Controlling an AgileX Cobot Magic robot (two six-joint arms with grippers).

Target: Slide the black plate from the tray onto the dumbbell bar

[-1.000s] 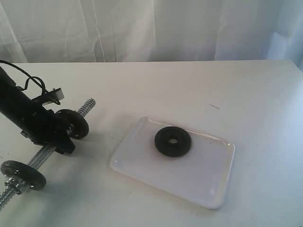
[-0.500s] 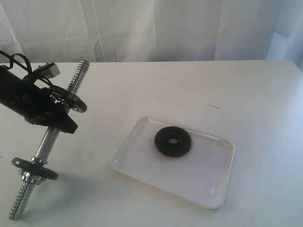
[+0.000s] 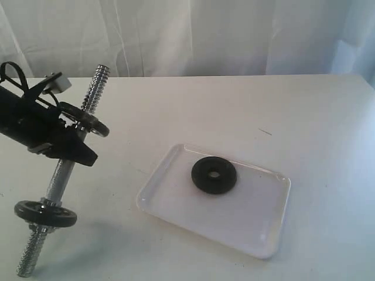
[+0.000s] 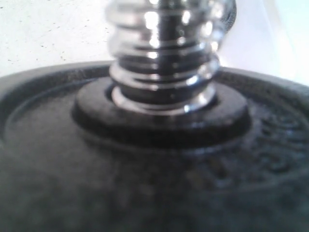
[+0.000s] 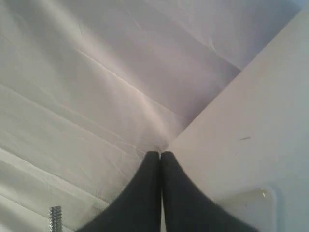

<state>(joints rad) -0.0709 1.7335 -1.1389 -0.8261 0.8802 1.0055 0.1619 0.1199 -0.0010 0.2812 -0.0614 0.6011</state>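
Observation:
The black plate (image 3: 214, 174) lies flat in the white tray (image 3: 246, 216), at its far middle. My left gripper (image 3: 71, 150) is shut on the smooth middle of the dumbbell bar (image 3: 60, 175) and holds it off the table, steeply tilted. Two other black discs sit on the bar, one just above the gripper (image 3: 88, 120) and one near the low end (image 3: 45, 213). The left wrist view is filled by a disc (image 4: 145, 183) and the threaded bar (image 4: 164, 63); its fingers are hidden there. My right gripper (image 5: 161, 154) is shut and empty, away from the tray, and out of the exterior view.
A white table (image 3: 246, 105) carries everything, with a white curtain (image 3: 193, 35) behind its far edge. The tray's corner (image 5: 256, 203) and the bar's threaded tip (image 5: 55, 215) show in the right wrist view.
My left gripper has lifted the dumbbell bar off the table and turned it a little more upright. The black plate and tray have not moved.

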